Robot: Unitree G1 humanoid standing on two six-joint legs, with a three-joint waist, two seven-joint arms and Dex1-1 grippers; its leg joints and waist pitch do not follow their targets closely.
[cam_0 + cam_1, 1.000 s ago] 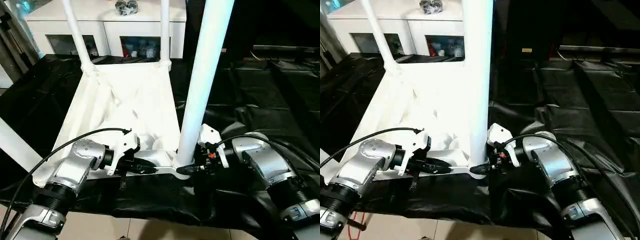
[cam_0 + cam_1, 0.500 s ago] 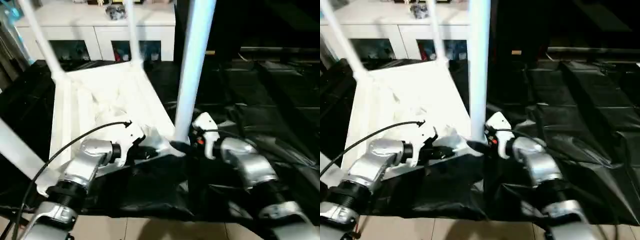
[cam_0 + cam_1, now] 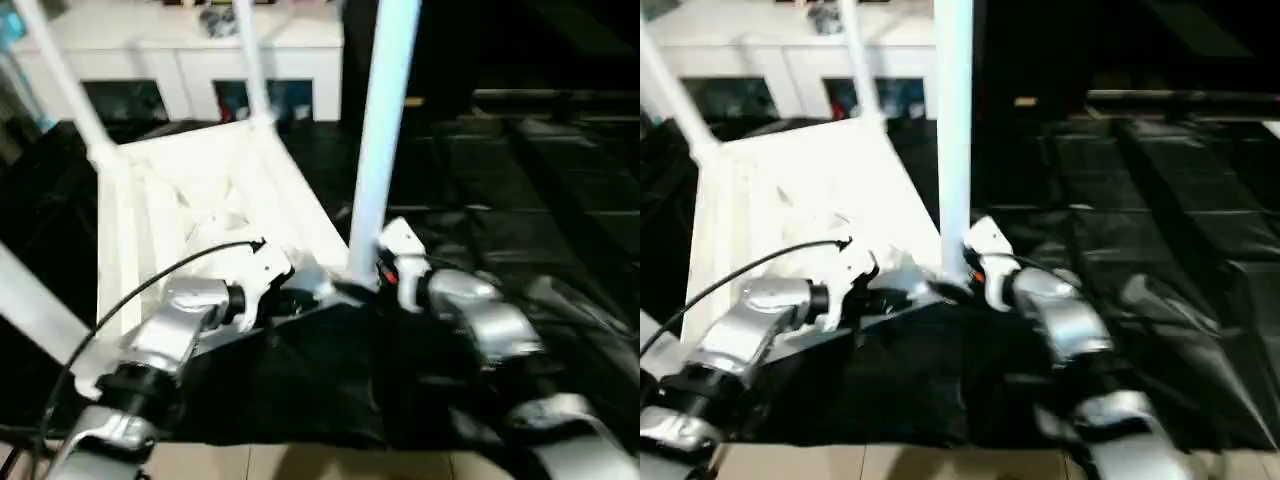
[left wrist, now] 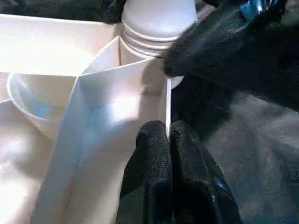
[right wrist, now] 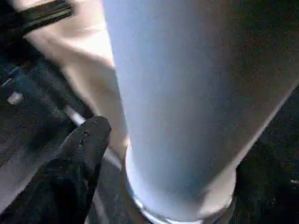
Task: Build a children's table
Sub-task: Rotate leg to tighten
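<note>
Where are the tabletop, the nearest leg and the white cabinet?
tabletop (image 3: 200, 190): left eye view, on its ribbed underside.
nearest leg (image 3: 378, 140): left eye view, midway up the tube.
white cabinet (image 3: 180, 45): left eye view, on its top front edge.

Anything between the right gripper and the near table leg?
Nothing visible. The right gripper is at the base of the leg, one finger beside it with no object between. The left gripper pinches the tabletop edge nearby.
</note>
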